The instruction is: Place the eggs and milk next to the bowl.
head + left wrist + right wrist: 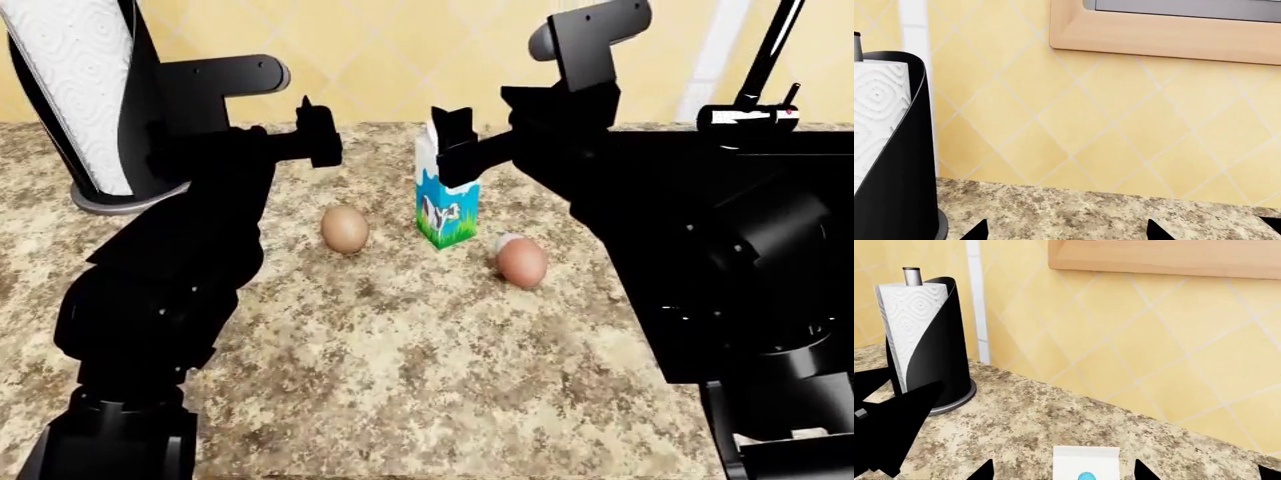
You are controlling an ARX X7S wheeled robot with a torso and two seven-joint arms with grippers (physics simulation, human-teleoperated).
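On the speckled granite counter, near its back edge, the milk stands upright, long axis vertical. It is a small gable-top carton with a white top, blue-green sides and a black-and-white cow picture facing the head camera; the right wrist view shows the top ridge and a blue cap from above. The right gripper is poised at the carton's upper part, its fingertips spread to either side of the top in the wrist view, holding nothing; contact cannot be confirmed. The left gripper hangs above the counter to the carton's left, empty; its finger spacing appears wide in the left wrist view. Two eggs lie on the counter, apart from the carton. The left egg is tan, its long axis roughly upright in the head view. The right egg is pinkish-brown and tilted. A paper towel holder stands at far left.
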